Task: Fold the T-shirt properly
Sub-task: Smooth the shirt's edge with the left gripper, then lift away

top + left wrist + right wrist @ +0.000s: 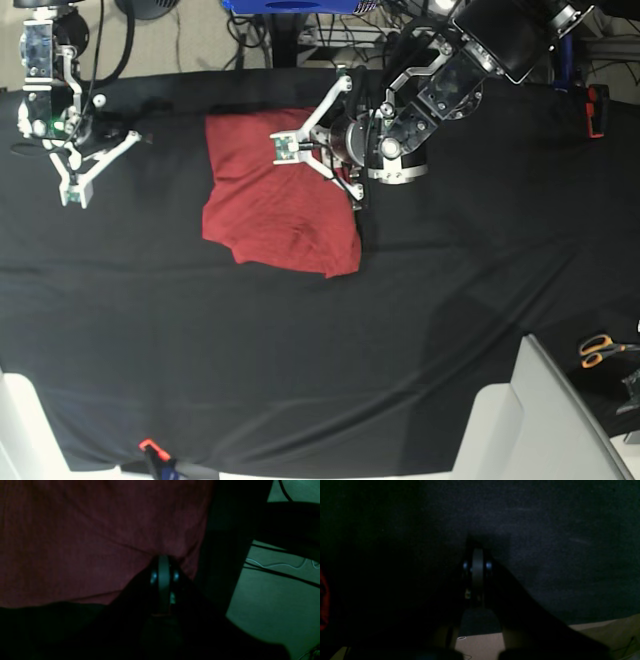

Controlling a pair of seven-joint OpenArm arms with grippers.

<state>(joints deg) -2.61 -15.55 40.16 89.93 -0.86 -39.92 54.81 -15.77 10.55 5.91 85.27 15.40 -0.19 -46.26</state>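
Cloth fills most of the left wrist view: the T-shirt (pixel 95 542), dark red and creased, spreads across the upper left, with its lower hem against the black tablecloth (pixel 50 630). The left gripper (pixel 163 561) has its jaws pressed together at the shirt surface; whether any fabric is pinched between them cannot be told in the dim picture. Pale floor (pixel 270 600) with cables shows at the right. In the right wrist view, the right gripper (pixel 477 552) is likewise pressed together and holds nothing, positioned over bare tablecloth (pixel 545 542); a sliver of the T-shirt (pixel 323 600) shows at the far left edge. In the base view, the T-shirt (pixel 275 205) lies in a compact, roughly rectangular fold on the tablecloth (pixel 320 360), up and left of centre. The left gripper (pixel 284 148) sits over the shirt's upper edge. The right gripper (pixel 72 192) is well apart from the shirt, near the left edge. Orange-handled scissors (pixel 600 350) lie at the far right.
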